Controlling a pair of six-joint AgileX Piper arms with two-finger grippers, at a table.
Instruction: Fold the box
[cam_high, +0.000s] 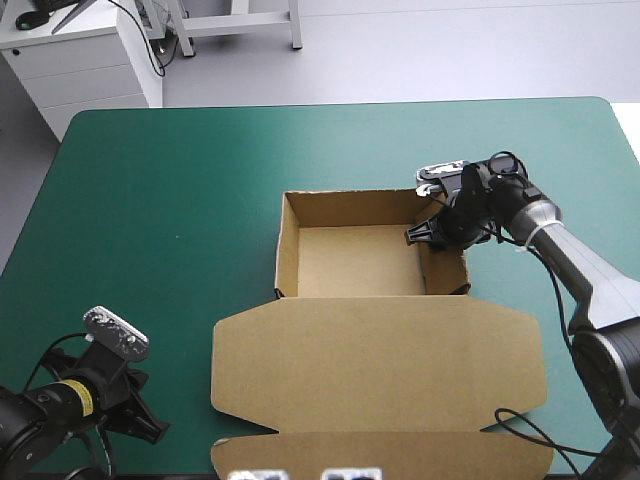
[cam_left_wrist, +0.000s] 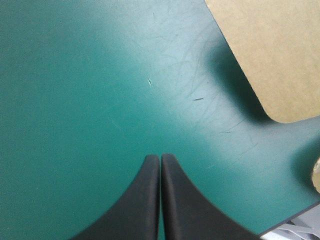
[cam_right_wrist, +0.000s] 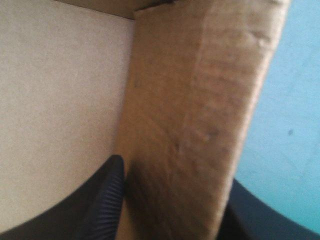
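Note:
The brown box (cam_high: 355, 260) stands as an open tray mid-table, its lid (cam_high: 380, 360) lying flat toward the front edge. My right gripper (cam_high: 432, 232) sits over the tray's right wall near the far corner. In the right wrist view that wall (cam_right_wrist: 200, 90) stands between the black fingers, one inside on the tray floor (cam_right_wrist: 60, 100), one outside; the gripper (cam_right_wrist: 175, 172) is half open, closing on the wall. My left gripper (cam_high: 150, 428) rests near the front left corner, shut (cam_left_wrist: 160, 159) over bare teal-green cover, with a rounded lid corner (cam_left_wrist: 270, 50) ahead and to its side.
A white cabinet (cam_high: 90, 60) stands beyond the table's far left corner. The table's front edge (cam_left_wrist: 295, 215) runs close by the left gripper. Bare teal-green cover (cam_high: 170, 220) stretches left of the box.

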